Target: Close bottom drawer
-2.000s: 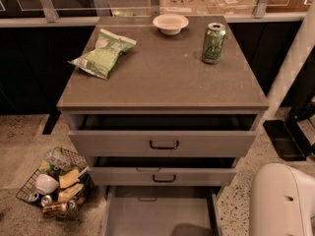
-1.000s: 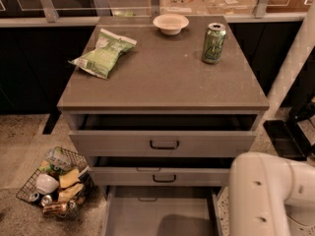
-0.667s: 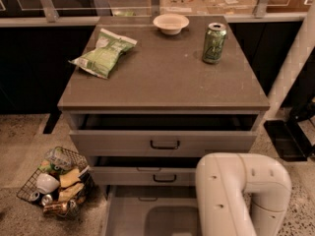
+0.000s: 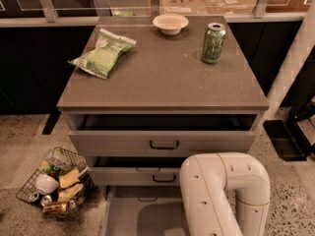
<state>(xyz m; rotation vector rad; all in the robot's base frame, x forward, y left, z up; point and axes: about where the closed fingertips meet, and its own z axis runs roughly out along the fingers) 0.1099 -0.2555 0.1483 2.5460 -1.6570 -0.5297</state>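
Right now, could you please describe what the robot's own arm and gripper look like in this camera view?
The cream-white, smooth-shelled arm is a thick rounded tube curved like an elbow. Thin seam lines ring its segments, and small dark round recesses dot the shell. No cables, labels or sleeves show. The two-finger gripper is not in view, so its look cannot be described.

Crinkly green snack bag (image 4: pixel 102 53) lying on the left of the grey desk top (image 4: pixel 162 82), small white bowl (image 4: pixel 170 23) at the back edge, green drink can (image 4: pixel 213 43) upright back right. Black wire basket (image 4: pixel 23 190) stuffed with cups, cans and wrappers sits on the speckled floor (image 4: pixel 19 141), lower left.
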